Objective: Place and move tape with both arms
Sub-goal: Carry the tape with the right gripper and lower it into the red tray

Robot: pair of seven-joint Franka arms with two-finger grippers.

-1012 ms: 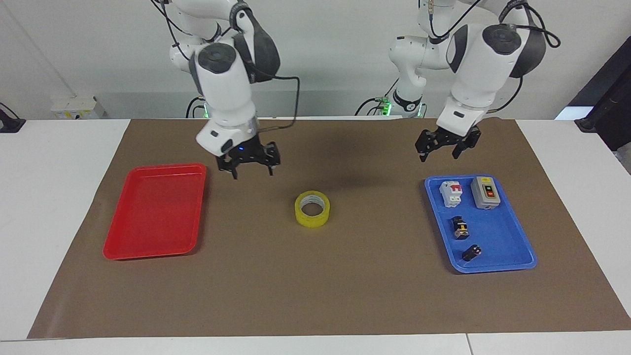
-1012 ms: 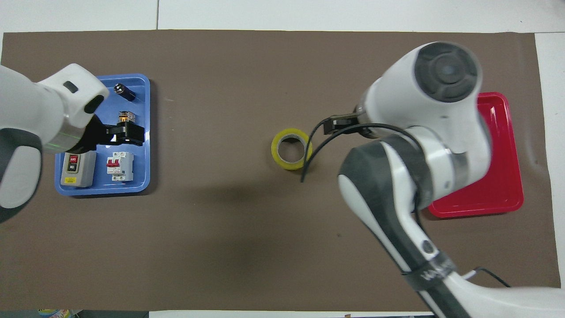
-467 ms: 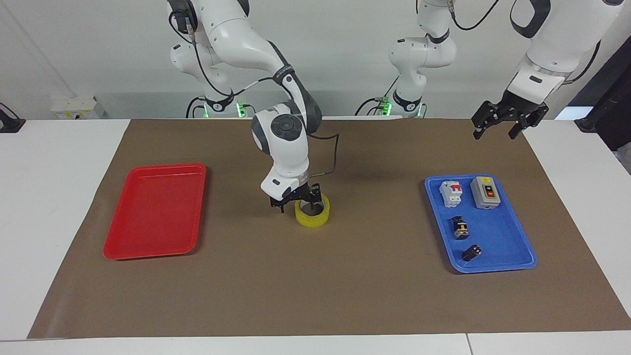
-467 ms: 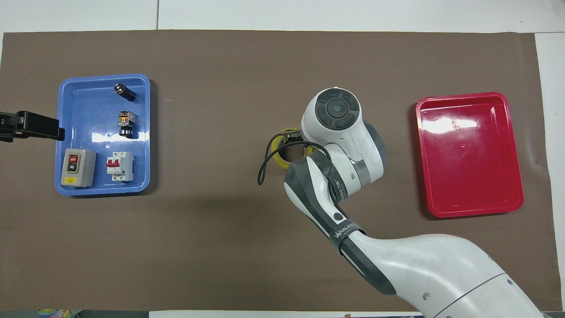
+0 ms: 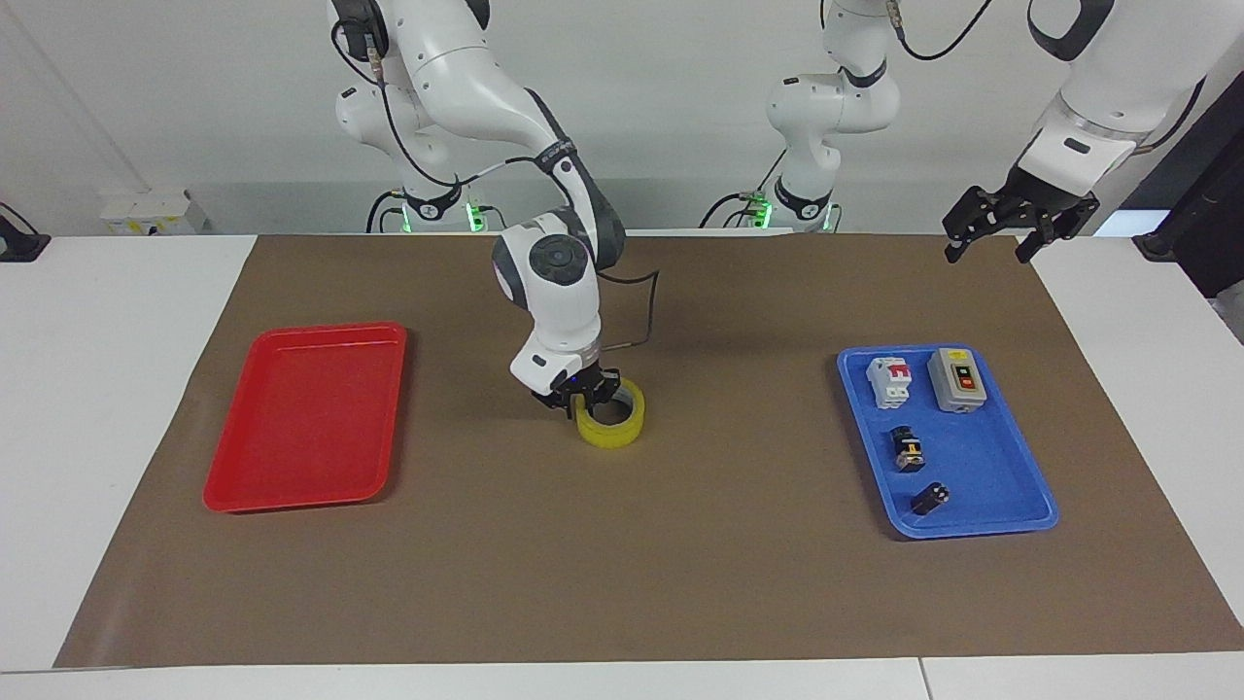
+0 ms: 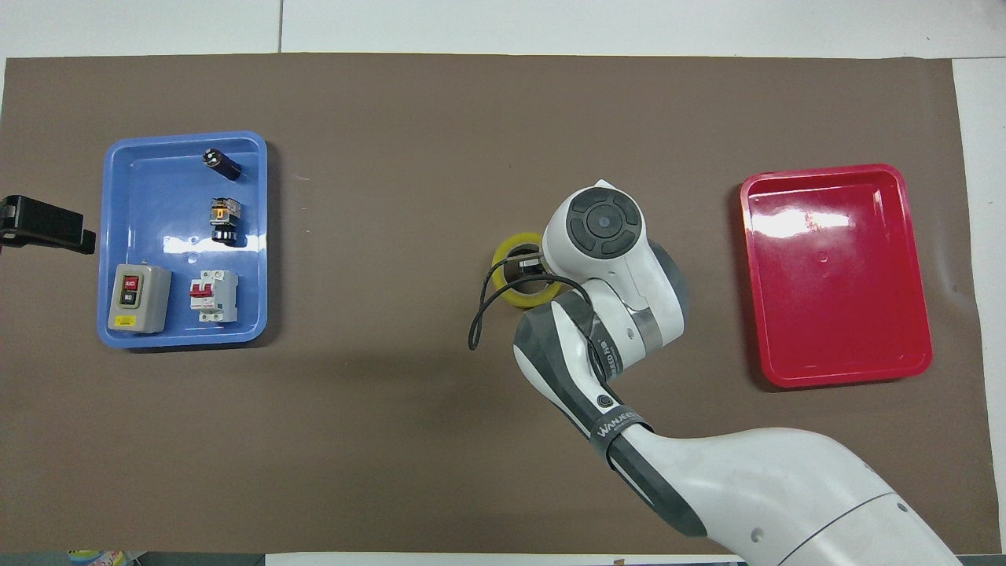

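Right gripper (image 5: 581, 397) clamped on the tape (image 5: 612, 416) wall mid-mat, likely for the carry to the red tray (image 5: 255, 483); left gripper (image 5: 1011, 226) waits open over the mat's edge.

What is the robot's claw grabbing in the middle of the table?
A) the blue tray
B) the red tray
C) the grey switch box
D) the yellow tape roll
D: the right gripper is down on the wall of the yellow tape roll and shut on it, while the left gripper hangs open in the air, holding nothing.
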